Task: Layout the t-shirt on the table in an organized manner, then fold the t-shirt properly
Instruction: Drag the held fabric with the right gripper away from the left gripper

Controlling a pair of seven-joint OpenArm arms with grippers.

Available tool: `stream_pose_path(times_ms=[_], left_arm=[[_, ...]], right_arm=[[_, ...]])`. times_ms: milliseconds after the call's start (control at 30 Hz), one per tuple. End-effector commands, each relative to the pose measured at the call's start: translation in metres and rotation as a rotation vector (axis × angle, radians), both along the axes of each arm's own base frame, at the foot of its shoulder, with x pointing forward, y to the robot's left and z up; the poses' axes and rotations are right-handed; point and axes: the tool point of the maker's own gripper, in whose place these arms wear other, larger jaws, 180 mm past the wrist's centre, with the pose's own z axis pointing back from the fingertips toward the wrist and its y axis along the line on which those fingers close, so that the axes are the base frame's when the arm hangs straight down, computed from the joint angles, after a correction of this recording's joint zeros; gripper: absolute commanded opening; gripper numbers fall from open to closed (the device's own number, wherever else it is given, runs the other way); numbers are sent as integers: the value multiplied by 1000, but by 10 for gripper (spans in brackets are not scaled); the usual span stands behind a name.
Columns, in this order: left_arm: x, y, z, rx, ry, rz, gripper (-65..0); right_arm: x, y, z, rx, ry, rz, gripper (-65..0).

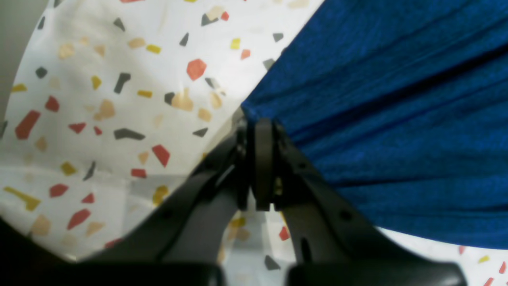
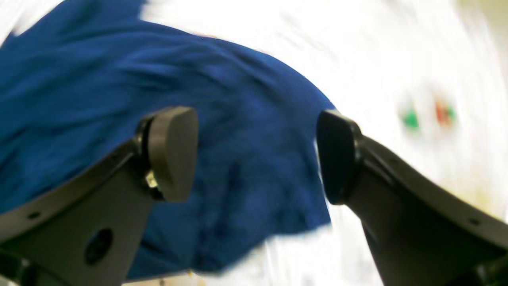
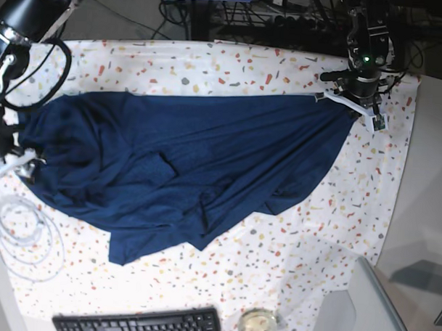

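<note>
One t-shirt (image 3: 185, 164) | long axis across the table (image 3: 335, 235) | left hand (image 1: 260, 131) pinching its corner | right hand (image 2: 256, 155) spread, empty

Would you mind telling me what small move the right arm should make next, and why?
Probably lower the right gripper onto the t-shirt edge below it and close. Its jaws stand open with nothing between them, while the left gripper is shut on the opposite corner, pulled taut. The shirt lies creased and bunched on the table, so a second grip seems needed to spread it.
</note>
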Motion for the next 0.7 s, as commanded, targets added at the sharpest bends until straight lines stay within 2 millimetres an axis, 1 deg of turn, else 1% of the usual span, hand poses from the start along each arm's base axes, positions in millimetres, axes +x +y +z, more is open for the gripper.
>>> stream_pose_path(times_ms=[0,100,133,200,267,367,467,567,600,633,667], left_arm=[[6,6,10,24,-34,1,-650],[6,6,10,24,-34,-1,-650],[4,5,8,23,-28,-2,-650],[2,5,8,24,-26,-3,-650],[4,6,13,29,-36,-6,-650],[0,6,16,35,-40,-11,-650],[0,5,20,37,-47,-13,-650],[-1,5,18,36,-41,-12,-650],[-2,5,17,35,-40,-12,-650],[-2,5,17,35,-40,-12,-650],[-2,5,17,35,-40,-12,-650]], right_arm=[[4,-10,7,11,-48,-40,-215],[-13,-14,-28,74,38,-70,-215],[-16,-21,-37,81,64,-76,-216],[-22,-26,-52,98,109,-81,-216],[-17,-32,-58,115,100,-94,-216],[-17,-37,-70,126,86,-108,-218],[-14,-42,-74,129,56,-121,-218],[-13,-48,-78,136,61,-129,-224],[-12,-49,-78,137,63,-130,-243],[-12,-50,-79,137,65,-130,-278],[-13,-50,-79,137,67,-131,-339]])
